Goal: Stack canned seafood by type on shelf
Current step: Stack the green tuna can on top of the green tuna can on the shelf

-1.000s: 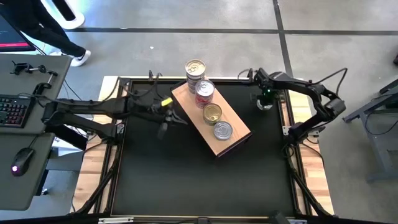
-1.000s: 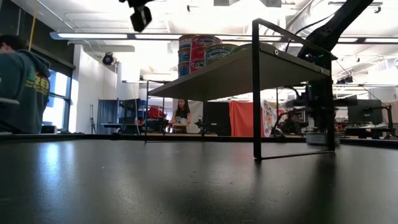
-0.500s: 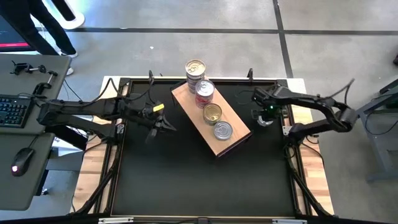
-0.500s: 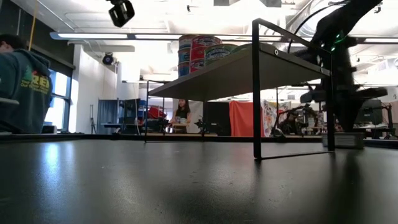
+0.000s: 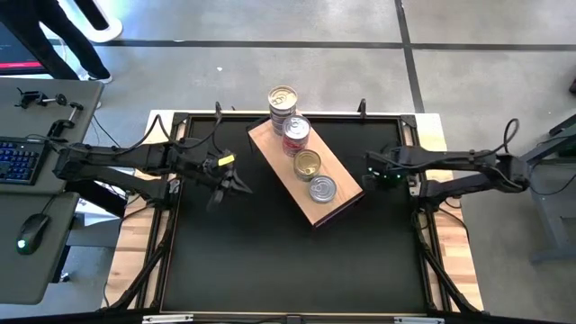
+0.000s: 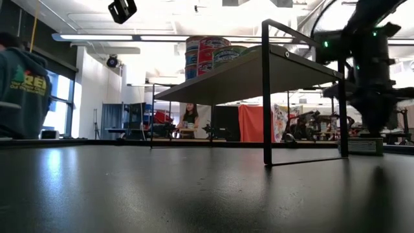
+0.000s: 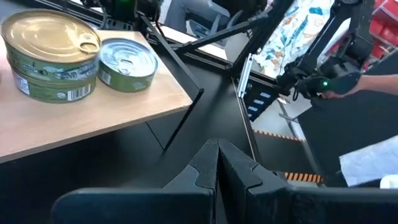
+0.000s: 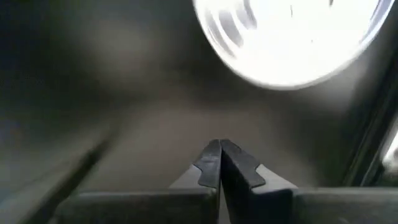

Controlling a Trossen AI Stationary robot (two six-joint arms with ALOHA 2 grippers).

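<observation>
The wooden shelf (image 5: 342, 200) stands slantwise mid-table on thin black legs (image 6: 266, 97). Several tin stacks sit in a row on it: a tall one (image 5: 283, 99), a red-labelled one (image 5: 296, 133), a gold-lidded one (image 5: 308, 165) and a silver-lidded one (image 5: 322, 189). In the left wrist view the gold tins (image 7: 50, 53) and a silver tin (image 7: 127, 62) rest on the board. One loose tin (image 6: 361, 145) (image 8: 292, 37) lies on the table right of the shelf. My right gripper (image 8: 219, 149) (image 5: 376, 173) is shut, low beside it. My left gripper (image 7: 217, 149) (image 5: 225, 184) is shut, left of the shelf, above the table. My right gripper points down at the table with shut fingers right by the loose tin (image 8: 249, 78). Its fingertips (image 8: 211, 152) show short of the tin's bright lid in the right wrist view. Whether they touch the tin's side I cannot tell.
Open black table (image 5: 288, 261) lies toward the near edge. A raised frame rim (image 5: 414, 180) runs close by the right gripper. A desk with keyboard and mouse (image 5: 27, 180) stands left of the table. People (image 6: 22, 90) show in the room beyond.
My right gripper has moved toward the near edge and lower, staying shut. The loose tin has slid along the table toward the near edge with it. My left gripper has drifted a little toward the left edge.
</observation>
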